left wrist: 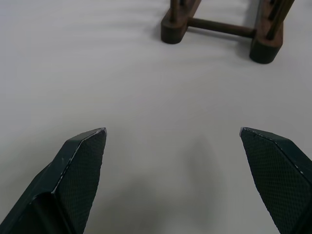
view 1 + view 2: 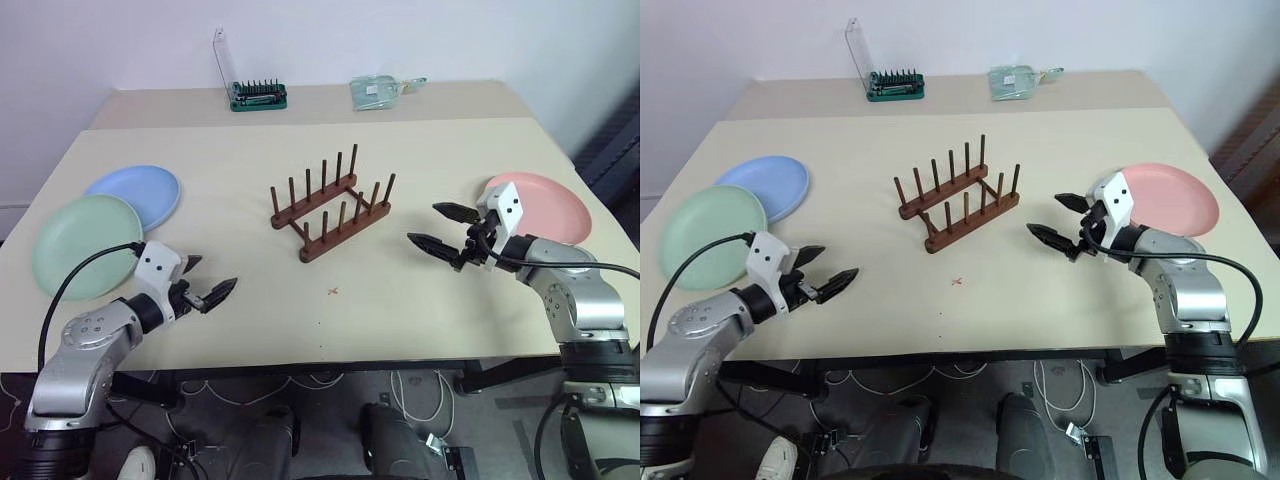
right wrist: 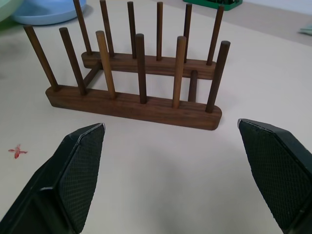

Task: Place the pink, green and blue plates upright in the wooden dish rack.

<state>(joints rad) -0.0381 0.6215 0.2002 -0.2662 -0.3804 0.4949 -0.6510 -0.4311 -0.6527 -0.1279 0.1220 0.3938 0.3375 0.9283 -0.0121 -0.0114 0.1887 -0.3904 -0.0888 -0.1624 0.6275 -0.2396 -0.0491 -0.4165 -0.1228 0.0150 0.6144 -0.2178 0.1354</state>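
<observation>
The dark wooden dish rack (image 2: 332,204) stands empty at the table's middle, also seen in the right wrist view (image 3: 132,100). The green plate (image 2: 85,244) lies flat at the left, overlapping the blue plate (image 2: 136,194) behind it. Flat at the right lies the pink plate (image 2: 540,206). My left gripper (image 2: 207,281) hovers open over bare table just right of the green plate. Between rack and pink plate, my right gripper (image 2: 440,227) is open too, pointing at the rack. Nothing sits between either pair of fingers.
A green case of screwdriver bits (image 2: 258,95) with a raised clear lid and a clear packet (image 2: 380,91) lie on the second table behind. A small red mark (image 2: 332,291) is on the tabletop in front of the rack. The table's front edge runs near the left gripper.
</observation>
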